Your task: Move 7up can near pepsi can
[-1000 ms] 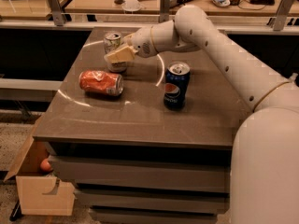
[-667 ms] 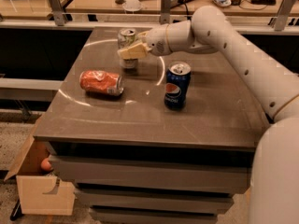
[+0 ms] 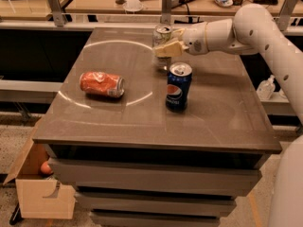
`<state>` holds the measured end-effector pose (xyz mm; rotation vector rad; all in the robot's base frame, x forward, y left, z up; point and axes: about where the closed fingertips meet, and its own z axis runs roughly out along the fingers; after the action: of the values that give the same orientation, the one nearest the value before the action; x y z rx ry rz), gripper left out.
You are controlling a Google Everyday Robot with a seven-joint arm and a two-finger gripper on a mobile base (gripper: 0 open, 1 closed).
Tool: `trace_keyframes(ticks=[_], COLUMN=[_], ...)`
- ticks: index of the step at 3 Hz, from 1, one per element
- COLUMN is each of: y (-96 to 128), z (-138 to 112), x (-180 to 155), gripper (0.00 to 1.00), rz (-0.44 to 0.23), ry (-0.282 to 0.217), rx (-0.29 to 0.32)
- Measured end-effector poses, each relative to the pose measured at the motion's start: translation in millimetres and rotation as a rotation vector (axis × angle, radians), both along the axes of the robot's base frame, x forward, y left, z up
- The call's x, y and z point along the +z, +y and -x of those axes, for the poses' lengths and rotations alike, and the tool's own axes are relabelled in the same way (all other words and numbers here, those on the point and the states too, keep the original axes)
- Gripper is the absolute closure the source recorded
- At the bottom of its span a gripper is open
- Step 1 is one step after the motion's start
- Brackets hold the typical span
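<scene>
Three soda cans are seen at a dark, smooth, glossy tabletop (image 3: 222,112), on which a pale arc of reflected light is drawn. The 7up can (image 3: 163,33) is found at the far side of the table, just behind the pepsi can (image 3: 178,88) and slightly to its left. Its silver top and its pale wall above and below the gripper's fingers are shown. Its lettering is hidden and cannot be read. The can is clasped by the gripper (image 3: 166,49), whose tan, wedge-shaped fingers (image 3: 163,50) are closed across the can's body. Whether the can's base touches the table cannot be told.

The gripper is carried by a white, rounded, glossy arm (image 3: 246,25) reaching in from the right. The pepsi can is stood upright, dark blue with a silver rim, and its round red, white and blue logo is turned to the front. An orange can (image 3: 101,84), dented and crumpled, is laid on its side well to the left. A cardboard box (image 3: 42,197) is set on the floor below.
</scene>
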<state>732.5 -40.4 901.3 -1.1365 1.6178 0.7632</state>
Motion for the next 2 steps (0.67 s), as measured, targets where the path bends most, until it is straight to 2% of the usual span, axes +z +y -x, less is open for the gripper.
trace_keyframes(ticks=[1,2], y=[-38.1,-45.2], z=[17.1,38.3], x=[-5.2,-11.1], gripper=[1.0,1.0], rz=[0.086,0.134], ry=[0.025,0.058], rx=[0.112,0.224])
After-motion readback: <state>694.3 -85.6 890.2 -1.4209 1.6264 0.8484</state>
